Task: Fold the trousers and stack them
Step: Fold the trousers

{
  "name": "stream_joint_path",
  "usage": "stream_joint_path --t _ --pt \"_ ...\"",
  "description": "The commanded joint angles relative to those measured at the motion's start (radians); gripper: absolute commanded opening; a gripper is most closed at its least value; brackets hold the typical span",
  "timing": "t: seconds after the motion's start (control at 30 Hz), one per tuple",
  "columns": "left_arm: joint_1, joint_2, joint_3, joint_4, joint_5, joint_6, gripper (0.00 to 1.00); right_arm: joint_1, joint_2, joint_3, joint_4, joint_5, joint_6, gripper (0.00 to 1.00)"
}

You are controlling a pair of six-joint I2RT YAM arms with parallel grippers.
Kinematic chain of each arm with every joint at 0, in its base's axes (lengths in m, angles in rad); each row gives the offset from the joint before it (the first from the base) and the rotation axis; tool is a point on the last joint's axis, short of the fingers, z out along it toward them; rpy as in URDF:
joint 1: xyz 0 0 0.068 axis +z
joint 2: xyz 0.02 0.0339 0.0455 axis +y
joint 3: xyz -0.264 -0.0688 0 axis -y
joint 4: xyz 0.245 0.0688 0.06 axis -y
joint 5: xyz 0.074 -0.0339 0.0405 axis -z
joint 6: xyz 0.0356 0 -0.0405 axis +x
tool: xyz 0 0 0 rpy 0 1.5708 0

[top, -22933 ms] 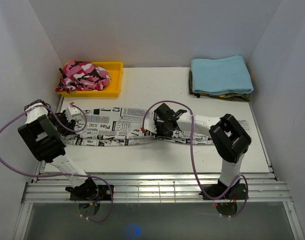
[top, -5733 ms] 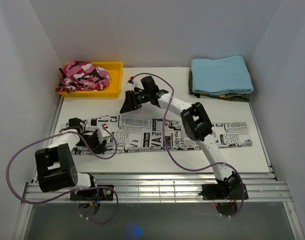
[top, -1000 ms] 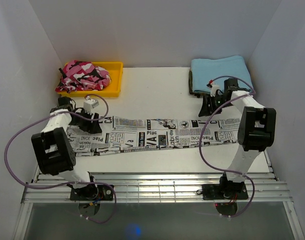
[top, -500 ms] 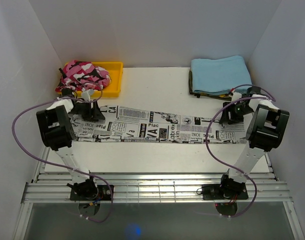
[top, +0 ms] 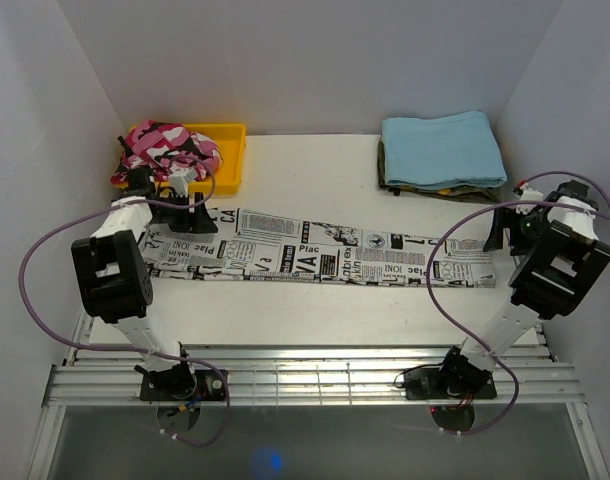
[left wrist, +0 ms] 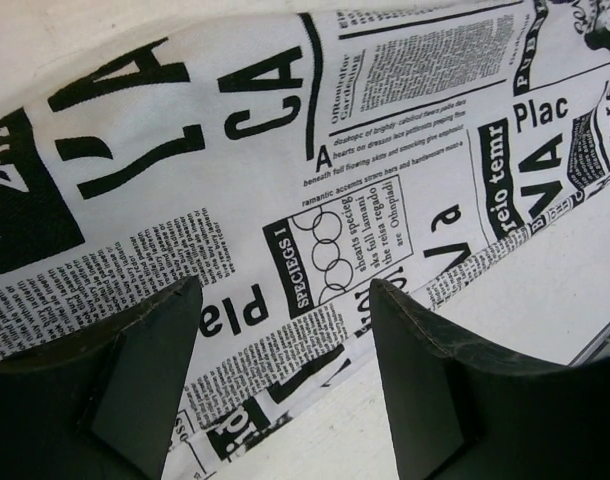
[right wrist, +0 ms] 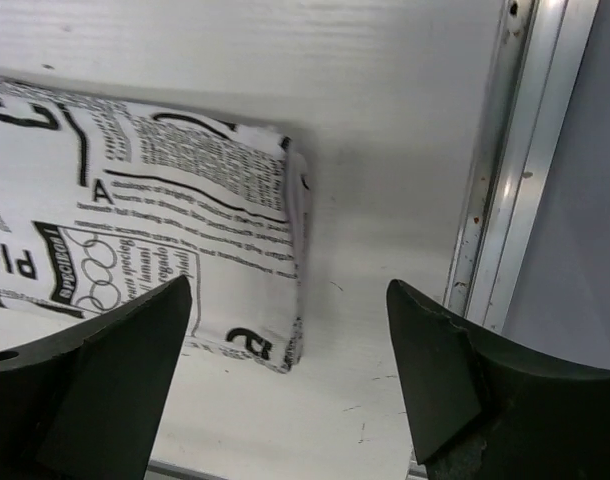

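A yellow plastic tray (top: 232,152) at the far left of the white table (top: 305,175) holds a crumpled pink camouflage garment (top: 170,150). At the far right, a folded light blue cloth (top: 442,148) lies atop a dark olive folded cloth (top: 437,190).

White trousers (top: 320,250) printed all over with black newspaper-style headlines, columns and pictures lie flat on the table (top: 315,170), folded lengthwise into one long narrow band running from nine o'clock to three o'clock. The nine o'clock end is the wider; the three o'clock end is squared off, with its layers stacked edge on edge (right wrist: 290,250).
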Motion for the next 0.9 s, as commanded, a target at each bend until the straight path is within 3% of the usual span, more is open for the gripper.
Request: stream_joint_path --t 0.0,0.2,0.27,0.47,0.53,0.57,0.63,0.87 --pt "0.004 -0.114 -0.022 0.022 0.019 0.023 0.79 -0.057 0.063 -0.010 -0.049 0.022 -0.072 0.84" --pt "0.005 -0.177 -0.027 0.017 -0.006 0.035 0.80 -0.070 0.132 -0.059 -0.057 -0.043 -0.118 0.72" --pt "0.005 -0.187 -0.024 0.017 -0.015 0.038 0.80 -0.070 0.149 -0.070 -0.071 -0.093 -0.124 0.64" --pt "0.006 -0.200 -0.016 0.023 -0.027 0.034 0.81 -0.033 0.163 -0.174 -0.032 -0.119 -0.095 0.62" --pt "0.006 -0.196 -0.011 0.023 -0.029 0.023 0.81 -0.025 0.169 -0.185 -0.026 -0.135 -0.084 0.51" --pt "0.006 -0.194 -0.008 0.023 -0.039 0.018 0.80 -0.027 0.169 -0.174 -0.032 -0.142 -0.078 0.30" --pt "0.007 -0.194 -0.005 0.023 -0.055 0.008 0.80 -0.030 0.143 -0.119 -0.069 -0.144 -0.078 0.10" --pt "0.048 -0.202 -0.045 0.034 -0.089 -0.005 0.79 -0.137 0.058 0.147 -0.262 -0.101 -0.153 0.08"
